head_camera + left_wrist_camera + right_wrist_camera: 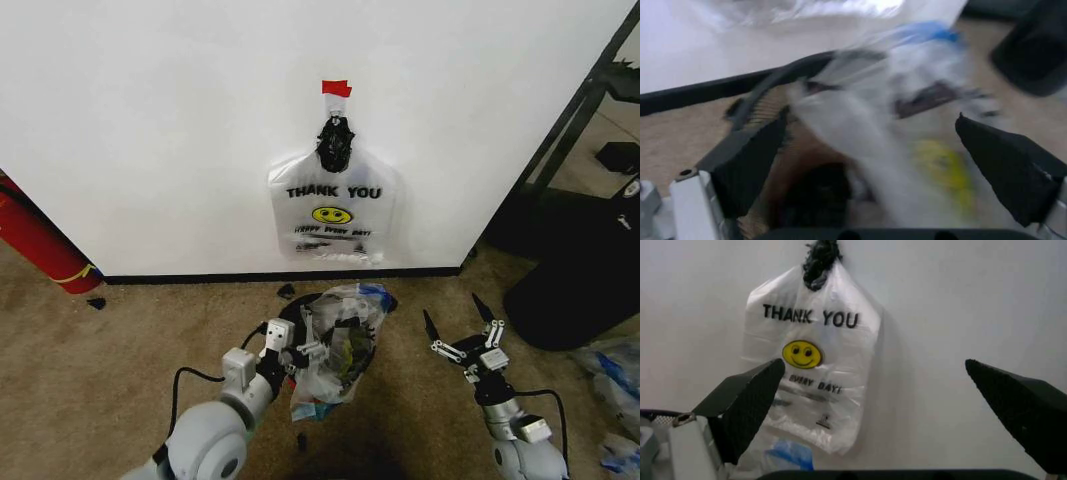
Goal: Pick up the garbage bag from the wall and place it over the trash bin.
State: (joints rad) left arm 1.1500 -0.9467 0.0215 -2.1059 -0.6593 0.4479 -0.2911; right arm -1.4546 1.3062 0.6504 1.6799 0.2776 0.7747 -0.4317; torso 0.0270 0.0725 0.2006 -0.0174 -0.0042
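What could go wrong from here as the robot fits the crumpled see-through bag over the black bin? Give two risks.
1. The wrinkly see-through plastic garbage bag sits bunched at the left gripper, whose fingers look spread, so it may slide off the small round black trash bin rather than open over the rim.
2. The open right gripper hangs apart from the bag, so one side may stay unstretched.

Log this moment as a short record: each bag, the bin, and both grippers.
garbage bag: crumpled, draped at the bin's mouth, at the left gripper
trash bin: black rim on the carpet below the wall
THANK YOU bag: hanging on the wall
left gripper: fingers open, bag between them
right gripper: fingers open, empty, beside the bin
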